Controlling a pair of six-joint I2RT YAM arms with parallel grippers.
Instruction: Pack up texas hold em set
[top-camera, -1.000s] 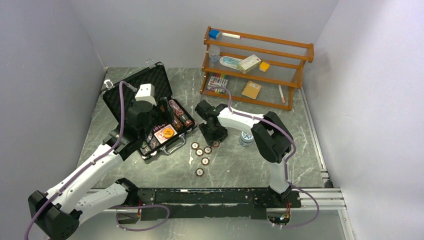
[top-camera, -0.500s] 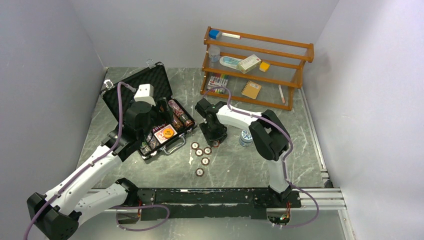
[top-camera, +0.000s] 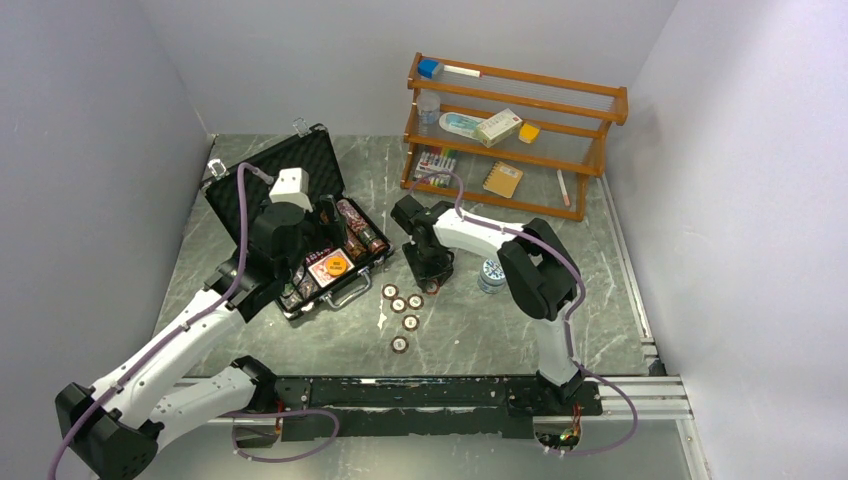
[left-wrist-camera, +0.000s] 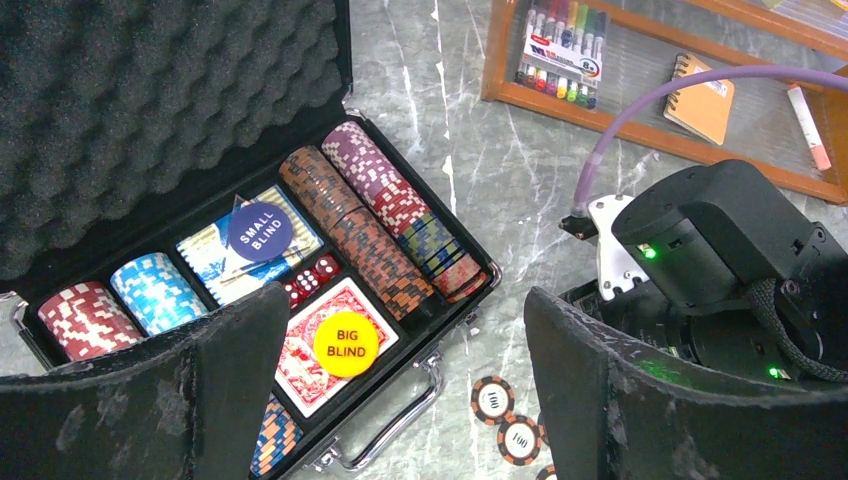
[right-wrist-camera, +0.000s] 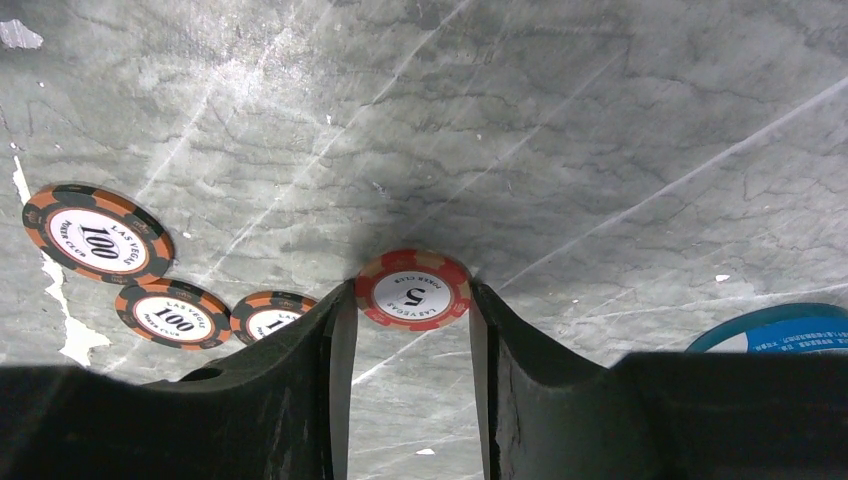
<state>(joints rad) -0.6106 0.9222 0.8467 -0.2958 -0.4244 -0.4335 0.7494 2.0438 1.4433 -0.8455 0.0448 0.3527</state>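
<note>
The black case (top-camera: 352, 285) lies open at the left, its foam lid (top-camera: 290, 168) raised. In the left wrist view it holds rows of chips (left-wrist-camera: 350, 215), a red-backed deck (left-wrist-camera: 296, 362) with the yellow-orange BIG BLIND disc (left-wrist-camera: 346, 343), and a blue SMALL BLIND disc (left-wrist-camera: 259, 231). My left gripper (left-wrist-camera: 400, 400) is open and empty above the inside of the case, near its chip rows. My right gripper (right-wrist-camera: 412, 300) is down at the table, shut on the edges of a red "5" chip (right-wrist-camera: 413, 289). Several orange-black "100" chips (right-wrist-camera: 98, 242) lie on the table to its left; they also show in the top view (top-camera: 399, 304).
A wooden shelf (top-camera: 600, 100) with boxes, markers and a notebook stands at the back right. A blue-white round tub (top-camera: 491, 274) sits just right of my right gripper. Grey walls close in the left, back and right sides.
My right gripper has stayed in place, over the chip by the case's corner. The left arm has barely moved.
</note>
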